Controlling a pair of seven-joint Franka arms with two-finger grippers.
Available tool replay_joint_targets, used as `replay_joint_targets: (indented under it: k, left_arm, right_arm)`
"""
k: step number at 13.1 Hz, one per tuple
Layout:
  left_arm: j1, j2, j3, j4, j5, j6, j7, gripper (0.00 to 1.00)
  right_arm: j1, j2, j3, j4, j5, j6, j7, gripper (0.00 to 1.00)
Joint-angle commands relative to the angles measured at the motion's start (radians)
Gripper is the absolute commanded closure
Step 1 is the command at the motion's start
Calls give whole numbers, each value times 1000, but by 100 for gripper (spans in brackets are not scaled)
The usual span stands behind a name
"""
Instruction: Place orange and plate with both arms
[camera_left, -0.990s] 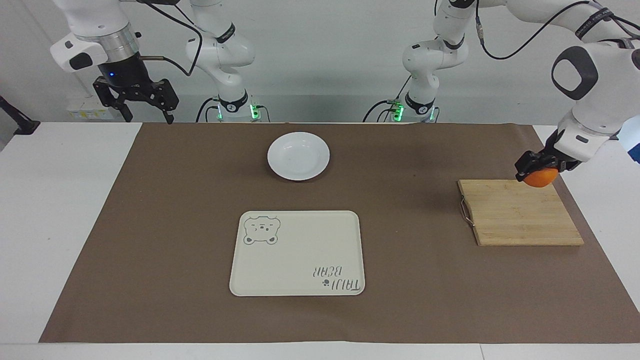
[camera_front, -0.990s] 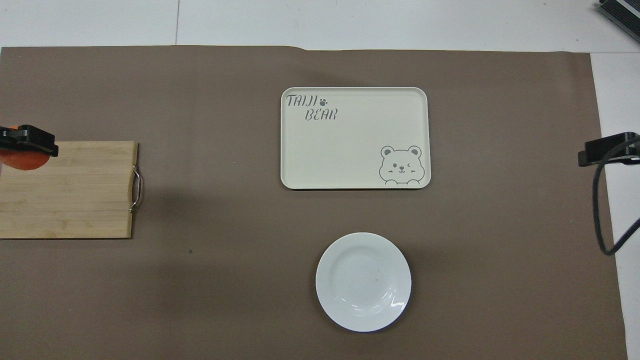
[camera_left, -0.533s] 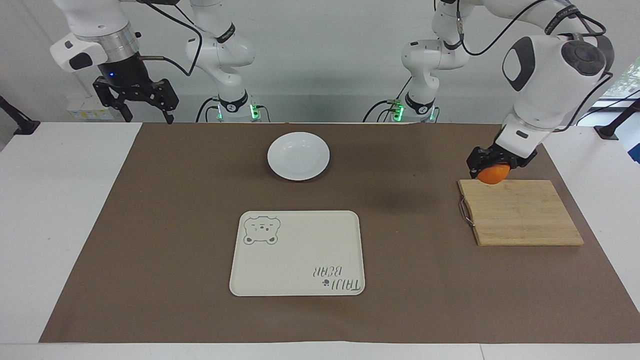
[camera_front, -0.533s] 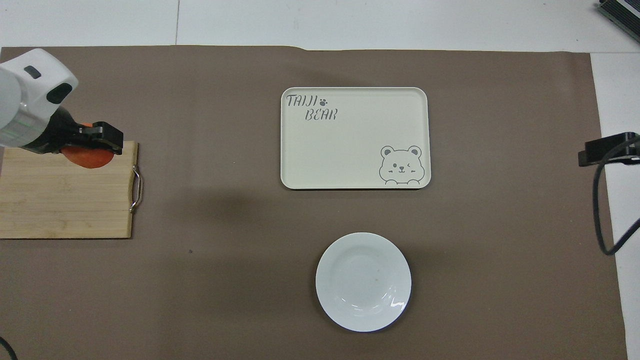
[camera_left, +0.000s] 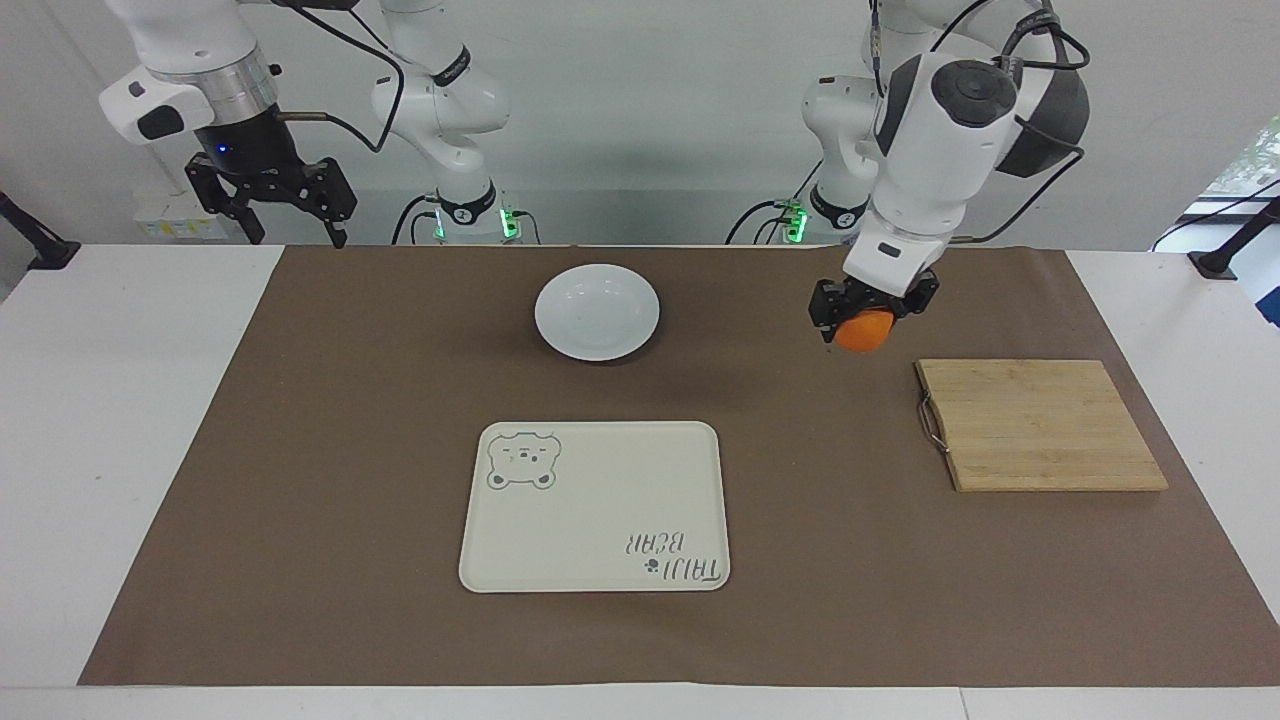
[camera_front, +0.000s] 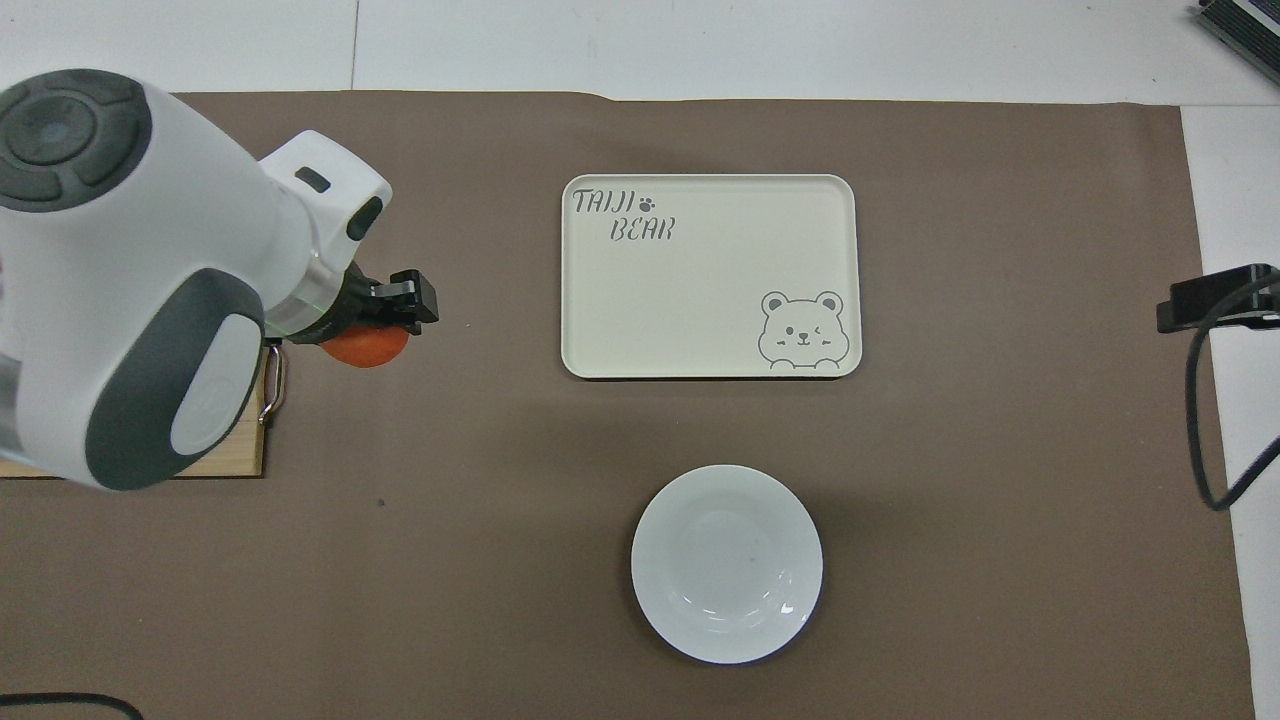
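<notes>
Left pincer (camera_left: 865, 318) clamped — right pincer (camera_left: 275, 200) spread.

white plate (camera_left: 597, 311), bright-orange orange (camera_left: 865, 333)

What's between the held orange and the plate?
Nothing: only bare brown mat between the orange in the left end effector and the plate, clearest in the facing view.

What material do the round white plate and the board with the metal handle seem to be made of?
The plate looks like glazed ceramic, perhaps melamine: plain white, with bright glints on its rim. The board looks like bamboo or wood with a matt finish: pale tan strips with grain lines. Its handle looks like bare metal wire.
</notes>
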Motion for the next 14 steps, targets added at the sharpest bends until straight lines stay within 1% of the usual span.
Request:
replay_joint_targets:
  k: [1,3,5,6,7,8,10,12,14]
  left_arm:
    - [-108,-23,19,-16,-5,-3,-126,100]
    - [-177,-6,19,-22,-5,20,-207,100]
    - [-244,0,19,-66,-3,80,-276,100]
    - [-301,29,19,-77,3,109,-339,100]
    - [-353,74,19,-79,19,155,-425,100]
    - [-383,89,19,-92,20,199,-468,100]
    - [-453,111,18,-143,20,283,-549,100]
    - [-501,102,15,-216,20,365,-588,100]
    - [-553,118,16,-264,20,440,-650,100]
  right_arm:
    - [-5,-6,0,1,18,-21,-20,0]
    - [-5,-11,-2,1,18,-44,-21,0]
    - [-5,-9,-2,1,18,-43,-21,0]
    - [-5,-9,-2,1,18,-44,-21,0]
    - [-5,-9,-2,1,18,-45,-21,0]
    - [-6,-9,-3,1,18,-43,-21,0]
    - [-12,-12,-6,-5,18,-45,-9,0]
    - [-16,-15,-6,-14,18,-19,-15,0]
    - [-5,-52,-3,-78,20,8,-10,0]
